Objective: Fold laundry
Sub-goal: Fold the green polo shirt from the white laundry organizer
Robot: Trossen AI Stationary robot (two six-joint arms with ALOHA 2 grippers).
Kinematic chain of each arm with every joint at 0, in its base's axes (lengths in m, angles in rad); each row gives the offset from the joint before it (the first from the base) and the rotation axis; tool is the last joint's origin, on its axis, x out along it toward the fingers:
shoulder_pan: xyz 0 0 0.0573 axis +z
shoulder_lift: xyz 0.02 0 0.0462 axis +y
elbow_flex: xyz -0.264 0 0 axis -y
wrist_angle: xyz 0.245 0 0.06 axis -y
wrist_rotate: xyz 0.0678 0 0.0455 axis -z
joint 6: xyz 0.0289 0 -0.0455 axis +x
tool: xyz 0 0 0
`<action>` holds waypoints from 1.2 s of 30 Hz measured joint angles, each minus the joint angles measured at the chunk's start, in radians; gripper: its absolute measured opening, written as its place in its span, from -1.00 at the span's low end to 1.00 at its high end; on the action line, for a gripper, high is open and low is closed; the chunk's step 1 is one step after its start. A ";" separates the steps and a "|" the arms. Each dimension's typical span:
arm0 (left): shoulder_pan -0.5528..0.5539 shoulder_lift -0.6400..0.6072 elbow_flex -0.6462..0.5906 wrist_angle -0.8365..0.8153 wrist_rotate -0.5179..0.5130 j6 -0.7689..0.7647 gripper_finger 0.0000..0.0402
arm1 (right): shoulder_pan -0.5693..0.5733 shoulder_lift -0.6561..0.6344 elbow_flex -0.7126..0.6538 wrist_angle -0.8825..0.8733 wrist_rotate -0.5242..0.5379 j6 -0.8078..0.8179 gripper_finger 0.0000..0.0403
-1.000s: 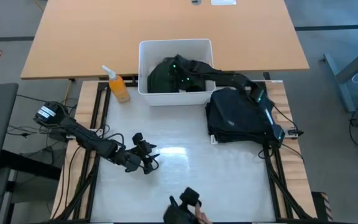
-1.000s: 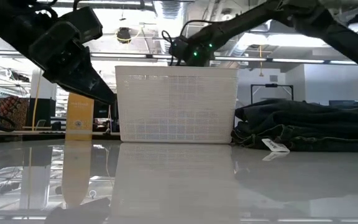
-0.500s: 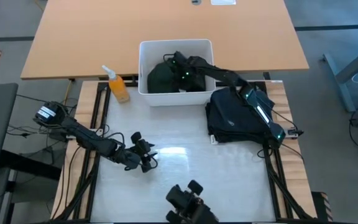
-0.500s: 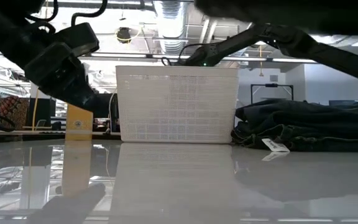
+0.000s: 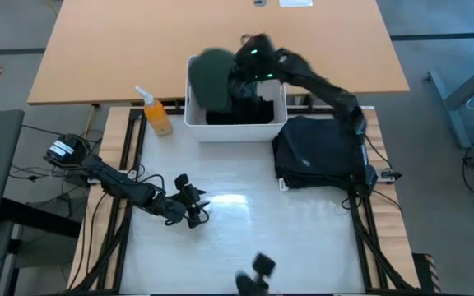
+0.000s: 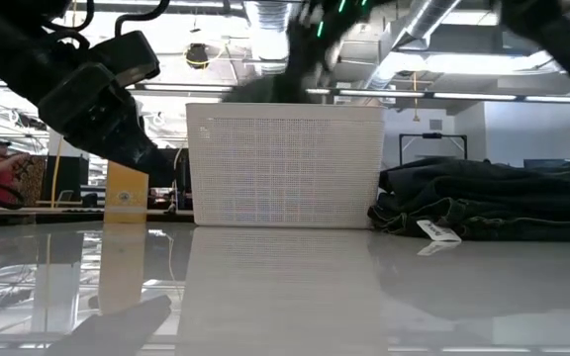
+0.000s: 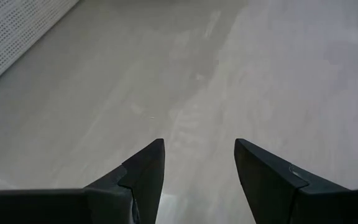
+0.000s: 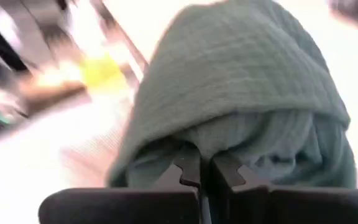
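The dark green garment (image 8: pixel 241 93) is soft cloth with a fine waffle-like weave, matt. The white bin (image 6: pixel 283 166) looks like plastic, its wall perforated in a fine grid. The table (image 7: pixel 229 74) is smooth and glossy, mirroring lights. The folded dark pile (image 6: pixel 493 203) seems heavier, denim-like cloth. The far desk (image 5: pixel 138 49) looks like matt wood.

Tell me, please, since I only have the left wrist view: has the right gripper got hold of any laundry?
Observer: Yes, the right gripper is shut on a dark green garment, raised above the white bin.
Operator: Is anything left in the bin?
Observer: Dark cloth remains inside.
Operator: Is anything folded yet?
Observer: A dark pile lies on the table beside the bin, toward the right arm's side.
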 joint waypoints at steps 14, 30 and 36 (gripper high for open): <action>0.000 0.000 0.001 0.038 0.014 0.025 -0.08 | 0.477 -0.510 0.004 0.088 -0.034 -0.025 -0.88; -0.104 0.000 0.001 0.043 0.063 -0.228 -0.08 | 0.984 -0.314 -0.308 -0.482 0.258 0.046 -0.87; -0.229 0.000 0.001 0.037 0.068 -0.332 -0.08 | 1.018 -0.276 -0.650 -0.146 0.344 0.268 -0.84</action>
